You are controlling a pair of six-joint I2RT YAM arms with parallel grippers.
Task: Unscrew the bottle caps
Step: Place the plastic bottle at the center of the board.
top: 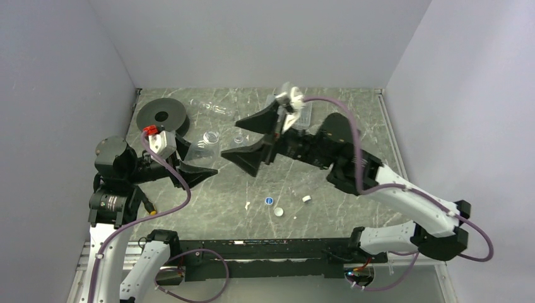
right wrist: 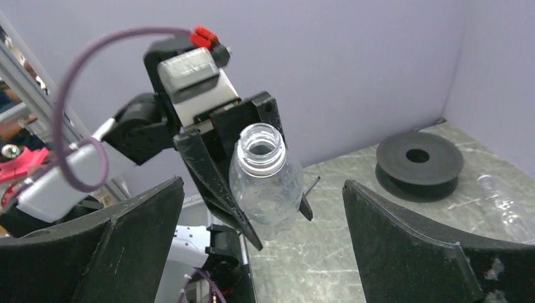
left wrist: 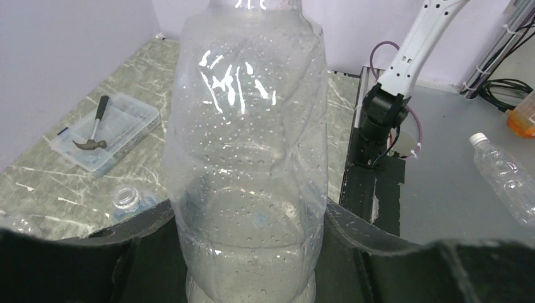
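The left gripper [top: 199,159], at about 9 o'clock on the table [top: 353,189], pinches a clear bottle [right wrist: 265,189] by its lower body. Its two fingers [left wrist: 76,265] press against either side of the dimpled plastic. The bottle stands nearly upright in that grip and its threaded mouth [right wrist: 260,148] is bare, with no cap on it. The right gripper [top: 236,139] hovers near the table's centre with its jaws spread wide. It faces the bottle from just beside it and touches nothing. Three bottle caps lie loose toward 6 o'clock: a blue-topped cap [top: 269,201], a white cap [top: 278,212] just beside it, and another white cap [top: 306,198] a little apart. A black spool [top: 163,117] sits at 10 o'clock. A second bottle [top: 211,107] lies on its side at 11 o'clock, and a clear tray [left wrist: 107,132] holds a hammer [left wrist: 93,129].
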